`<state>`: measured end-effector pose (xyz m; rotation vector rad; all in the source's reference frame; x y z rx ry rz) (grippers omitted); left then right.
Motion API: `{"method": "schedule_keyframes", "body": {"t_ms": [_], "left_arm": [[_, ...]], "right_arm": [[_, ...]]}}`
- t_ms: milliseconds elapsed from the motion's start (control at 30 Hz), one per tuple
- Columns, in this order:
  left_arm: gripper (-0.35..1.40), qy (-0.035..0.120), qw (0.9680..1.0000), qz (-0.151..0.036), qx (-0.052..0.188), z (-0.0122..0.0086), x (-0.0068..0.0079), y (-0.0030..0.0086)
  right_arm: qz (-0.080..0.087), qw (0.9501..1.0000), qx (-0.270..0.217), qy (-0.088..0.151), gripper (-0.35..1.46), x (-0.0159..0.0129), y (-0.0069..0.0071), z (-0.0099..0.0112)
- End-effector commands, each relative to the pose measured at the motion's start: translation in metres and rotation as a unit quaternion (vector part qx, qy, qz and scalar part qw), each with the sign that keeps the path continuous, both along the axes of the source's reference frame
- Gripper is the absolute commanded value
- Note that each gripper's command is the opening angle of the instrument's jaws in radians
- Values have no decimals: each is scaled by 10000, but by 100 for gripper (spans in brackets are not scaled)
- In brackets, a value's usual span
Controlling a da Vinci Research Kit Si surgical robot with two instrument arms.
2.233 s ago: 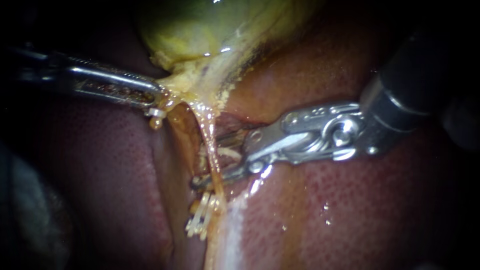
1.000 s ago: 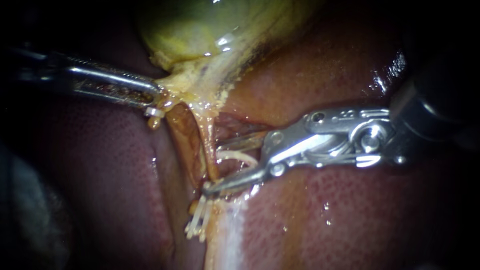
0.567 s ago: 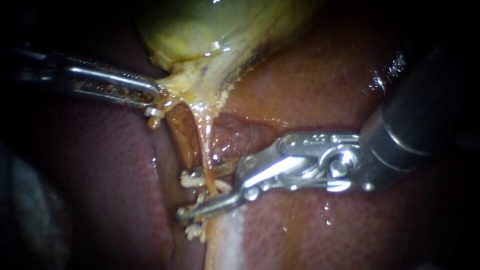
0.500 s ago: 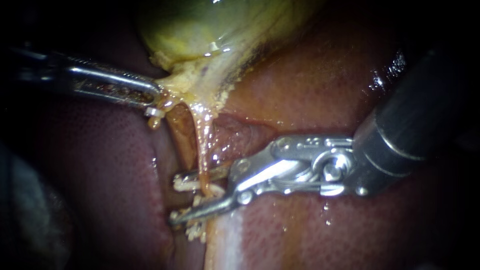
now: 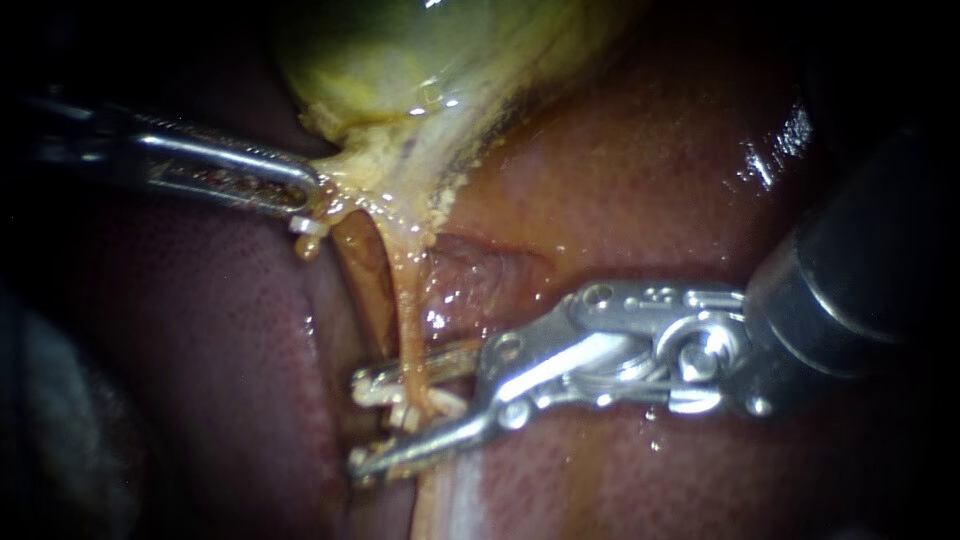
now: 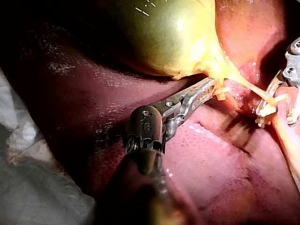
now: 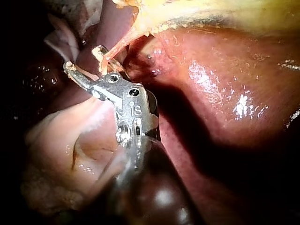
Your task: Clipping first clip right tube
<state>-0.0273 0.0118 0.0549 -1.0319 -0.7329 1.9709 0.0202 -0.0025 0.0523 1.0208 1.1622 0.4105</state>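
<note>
The green-yellow gallbladder (image 5: 400, 60) lies at the far side, on the dark red liver (image 5: 650, 200). Its bottom end gets thin and turns into pale yellow tissue (image 5: 400, 170).

The left instrument (image 5: 305, 195) comes in from the left. Its hand, the two small jaws at the tip, is pinching the edge of that yellow tissue. The jaws lie close together with the tissue between them. In the left wrist view the tissue looks pulled out into a point where the jaws grip it.

One thin strand runs down from the yellow tissue. The darker, brownish strip is tissue behind it (image 5: 358, 270). The lighter, shiny strand itself is the right tube (image 5: 405, 300). It is stretched straight and tight.

The right instrument (image 5: 358, 424) comes in from the right, low over the liver. Its hand is spread wide, but it is not empty. A white clip (image 5: 375, 393) sits in it, with a leg against each jaw. One jaw is on the far side of the clip and one on the near side. The right tube goes down between the two jaws, into the mouth of the clip. The clip is spread wide too. It sits low on the right tube, well away from the gallbladder.
</note>
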Motion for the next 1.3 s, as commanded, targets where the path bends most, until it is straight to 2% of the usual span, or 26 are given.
{"method": "schedule_keyframes", "body": {"t_ms": [33, 133, 233, 667, 767, 800, 833, 1300], "left_arm": [[-35, -1, 10000, 1, -1, 0, 0, 0], [-35, -1, 10000, 1, -1, 0, 0, 0], [-35, -2, 10000, 2, -1, 0, 0, 0], [-35, -2, 10000, 2, -1, 0, 0, 0], [-35, -2, 10000, 2, -1, 0, 0, 0], [-35, -2, 10000, 2, -1, 0, 0, 0], [-35, -2, 10000, 2, -1, 0, 0, 0], [-35, -2, 10000, 2, -1, 0, 0, 0]], "right_arm": [[-19, 10000, 64, 13, 46, 0, 1, -3], [-82, 9998, 110, 134, 44, 0, 2, -6], [-56, 9998, 152, 116, 41, 1, 3, -5], [95, 9978, 633, -180, 3, -2, 10, 3], [97, 9962, 816, -275, -14, -2, 10, 3], [98, 9954, 894, -315, -30, -3, 10, 3], [95, 9955, 894, -314, -35, -4, 9, 3], [84, 9956, 871, -341, -35, -7, 12, 12]]}}
